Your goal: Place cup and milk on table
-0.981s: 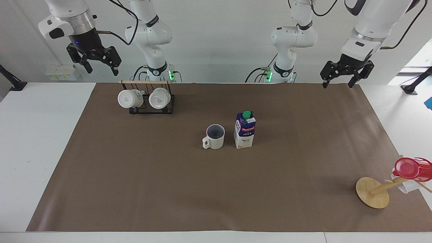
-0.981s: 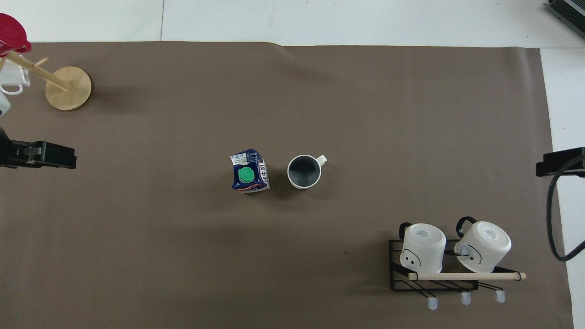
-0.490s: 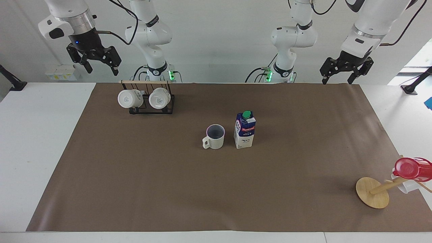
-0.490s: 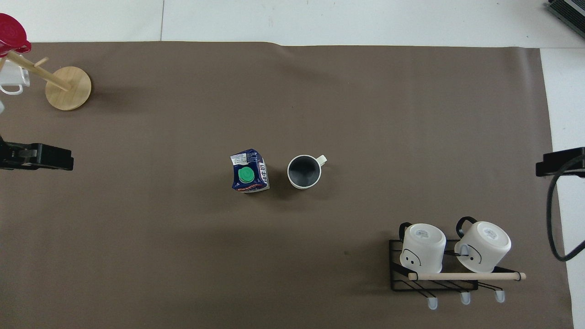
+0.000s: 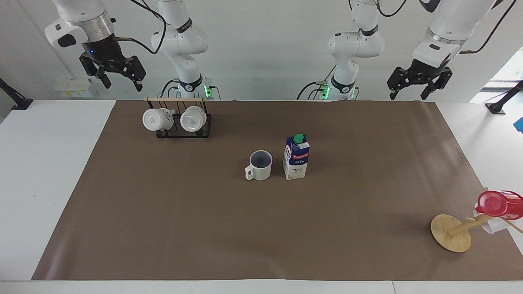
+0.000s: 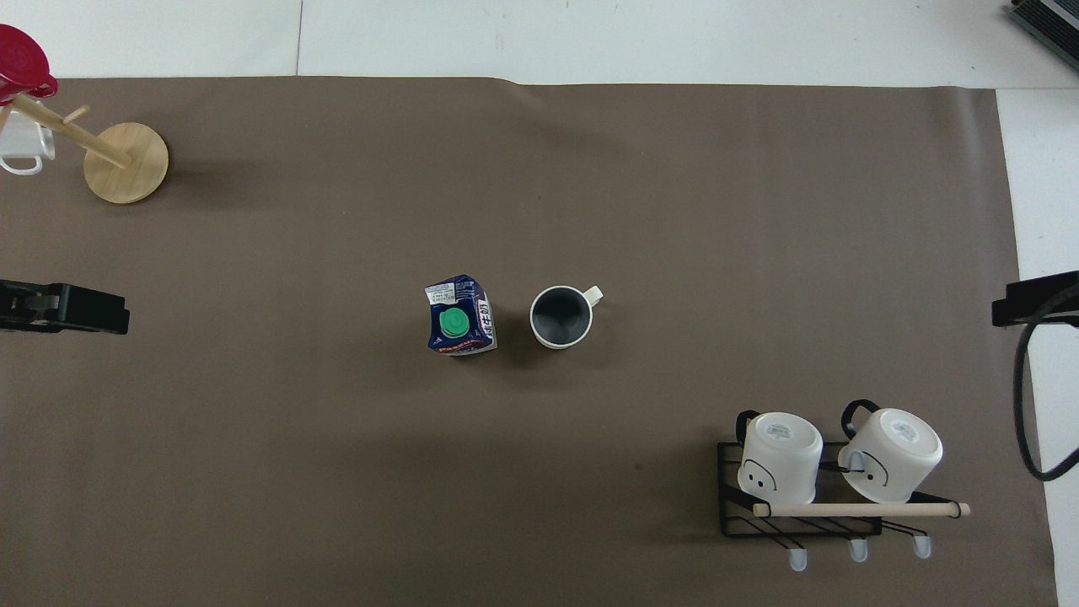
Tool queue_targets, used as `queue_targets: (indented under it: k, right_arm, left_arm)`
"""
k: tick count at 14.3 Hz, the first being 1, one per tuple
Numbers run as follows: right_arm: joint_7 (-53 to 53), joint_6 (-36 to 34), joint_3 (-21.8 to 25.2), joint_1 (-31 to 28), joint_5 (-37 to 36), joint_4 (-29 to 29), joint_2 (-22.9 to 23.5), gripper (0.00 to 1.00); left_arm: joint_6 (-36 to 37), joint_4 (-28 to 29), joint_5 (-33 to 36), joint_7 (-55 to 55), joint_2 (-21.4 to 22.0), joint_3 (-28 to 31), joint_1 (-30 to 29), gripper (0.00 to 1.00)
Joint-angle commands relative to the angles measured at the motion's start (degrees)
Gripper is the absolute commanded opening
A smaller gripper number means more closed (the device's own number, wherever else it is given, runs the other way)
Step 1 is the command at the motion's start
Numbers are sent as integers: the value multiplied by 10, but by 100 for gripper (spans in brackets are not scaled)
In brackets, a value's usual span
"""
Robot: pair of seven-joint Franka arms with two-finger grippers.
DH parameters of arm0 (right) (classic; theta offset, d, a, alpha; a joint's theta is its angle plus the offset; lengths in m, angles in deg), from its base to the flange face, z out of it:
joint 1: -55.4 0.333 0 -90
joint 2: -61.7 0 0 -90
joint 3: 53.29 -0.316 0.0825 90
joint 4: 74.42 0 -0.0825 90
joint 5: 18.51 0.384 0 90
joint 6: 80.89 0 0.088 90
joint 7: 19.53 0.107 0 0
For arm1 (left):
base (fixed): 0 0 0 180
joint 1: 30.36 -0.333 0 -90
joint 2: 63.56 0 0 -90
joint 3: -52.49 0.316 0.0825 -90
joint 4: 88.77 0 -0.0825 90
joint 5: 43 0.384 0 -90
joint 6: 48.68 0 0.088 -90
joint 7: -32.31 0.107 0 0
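Brown-papered table mostly bare, one cup beside one milk mid-sheet, left gripper and right gripper both spread open, raised at the robots' edge.

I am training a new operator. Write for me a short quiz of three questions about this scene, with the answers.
1. True or false: the cup lies on its side.
2. Which stands toward the left arm's end of the table: cup or milk?
3. How many white mugs hang on the black rack?

Key: 1. False, it stands upright. 2. Milk. 3. Two.

Both the left end effector and right end effector hang open and empty near the bases.
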Motion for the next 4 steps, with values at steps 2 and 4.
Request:
queue_targets:
  k: [2, 4]
  right_arm:
    - [0, -11, -3, -7, 9, -8, 3, 100]
    - [0, -10, -2, -7, 9, -8, 2, 100]
  left_arm:
    - [0, 6, -11, 10, 10, -3, -9, 100]
    - [0, 6, -11, 6, 10, -3, -9, 100]
